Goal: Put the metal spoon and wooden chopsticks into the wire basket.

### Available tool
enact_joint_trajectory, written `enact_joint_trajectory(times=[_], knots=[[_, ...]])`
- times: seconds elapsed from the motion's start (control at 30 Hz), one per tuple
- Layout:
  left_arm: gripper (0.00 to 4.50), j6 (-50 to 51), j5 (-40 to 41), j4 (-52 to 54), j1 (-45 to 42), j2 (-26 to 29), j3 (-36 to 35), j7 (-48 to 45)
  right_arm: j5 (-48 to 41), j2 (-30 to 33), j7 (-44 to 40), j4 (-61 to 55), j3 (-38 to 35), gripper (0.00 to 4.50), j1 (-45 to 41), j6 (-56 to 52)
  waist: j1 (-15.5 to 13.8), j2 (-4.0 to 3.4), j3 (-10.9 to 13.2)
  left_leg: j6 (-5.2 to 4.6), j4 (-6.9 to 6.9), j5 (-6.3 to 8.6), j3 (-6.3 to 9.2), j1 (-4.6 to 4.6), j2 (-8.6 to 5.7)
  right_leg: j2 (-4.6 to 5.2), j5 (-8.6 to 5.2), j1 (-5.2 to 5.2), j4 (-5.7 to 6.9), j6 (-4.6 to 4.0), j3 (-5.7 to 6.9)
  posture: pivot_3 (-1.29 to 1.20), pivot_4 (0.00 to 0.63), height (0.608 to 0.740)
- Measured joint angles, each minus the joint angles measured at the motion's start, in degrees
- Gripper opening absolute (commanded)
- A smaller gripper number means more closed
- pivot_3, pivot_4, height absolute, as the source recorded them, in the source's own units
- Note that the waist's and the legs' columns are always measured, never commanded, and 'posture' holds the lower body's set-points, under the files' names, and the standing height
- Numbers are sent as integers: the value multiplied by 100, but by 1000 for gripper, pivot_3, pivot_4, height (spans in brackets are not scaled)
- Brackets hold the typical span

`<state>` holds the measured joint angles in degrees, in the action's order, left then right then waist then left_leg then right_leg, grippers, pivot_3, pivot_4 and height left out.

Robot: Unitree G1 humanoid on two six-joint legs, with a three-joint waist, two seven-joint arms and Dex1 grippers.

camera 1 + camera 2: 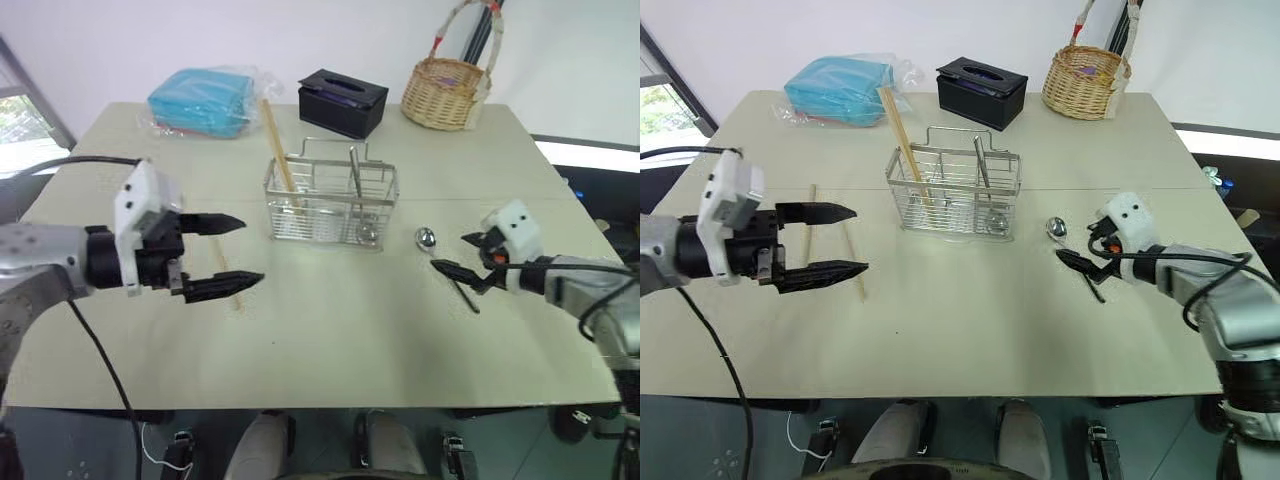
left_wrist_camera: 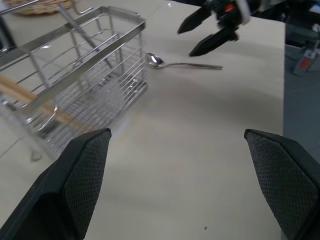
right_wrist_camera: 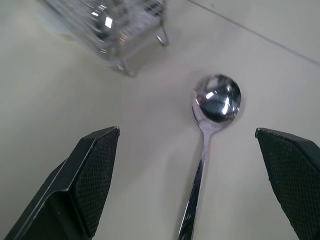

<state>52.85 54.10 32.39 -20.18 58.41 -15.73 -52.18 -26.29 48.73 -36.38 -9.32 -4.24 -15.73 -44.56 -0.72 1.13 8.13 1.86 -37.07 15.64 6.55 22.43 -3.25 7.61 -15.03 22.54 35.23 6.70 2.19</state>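
Bright, even, diffuse light — no hard shadows on the pale table [image 1: 330,330]. Daylight enters at a window [image 1: 18,115] at the robot's far left; a white glare strip [image 1: 588,155] lies past the table's right edge. Specular glints on the wire basket [image 1: 331,205] and on the metal spoon [image 3: 212,112], whose bowl mirrors the lights overhead. Right wrist view: basket blurred, out of focus — spoon bowl fairly sharp. Left wrist view: near fingers soft.

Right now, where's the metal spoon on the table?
The metal spoon lies flat on the table, on the robot's right, just right of the wire basket. The open right claw hovers over its handle.
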Motion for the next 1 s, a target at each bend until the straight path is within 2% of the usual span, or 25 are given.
enact_joint_trajectory(times=[0.43,0.47,0.53,0.77,1.0], knots=[[4500,-4,-10,-117,-501,-8,577,-142,693,-970,413,1356,440,4463,-750,-165,16,-2,1,-1,0,-1,-2,-2,-4,-10,2,3,10,2,0,0,150,661],[4500,3,-9,-121,-523,-7,588,-140,720,-1001,419,1379,453,3976,-770,-159,14,-2,1,-1,0,-1,-1,-3,-4,-11,2,3,10,3,-1,0,150,661],[4500,15,-10,-147,-600,-12,606,-124,780,-1083,432,1447,454,3320,-823,-146,13,3,-2,-1,-1,-1,2,-6,-3,-17,2,0,14,3,0,0,150,661],[4500,34,-14,-282,-837,-42,615,-13,820,-1271,454,1471,381,15,-841,-144,51,5,-3,-1,-1,-1,4,-11,2,-30,2,1,21,3,-4,0,150,661],[4500,26,-73,-361,-950,-93,674,12,837,-1341,519,1456,326,15,-838,-179,60,6,-3,-1,-2,-1,3,-12,3,-32,2,0,23,3,-9,0,150,661]])
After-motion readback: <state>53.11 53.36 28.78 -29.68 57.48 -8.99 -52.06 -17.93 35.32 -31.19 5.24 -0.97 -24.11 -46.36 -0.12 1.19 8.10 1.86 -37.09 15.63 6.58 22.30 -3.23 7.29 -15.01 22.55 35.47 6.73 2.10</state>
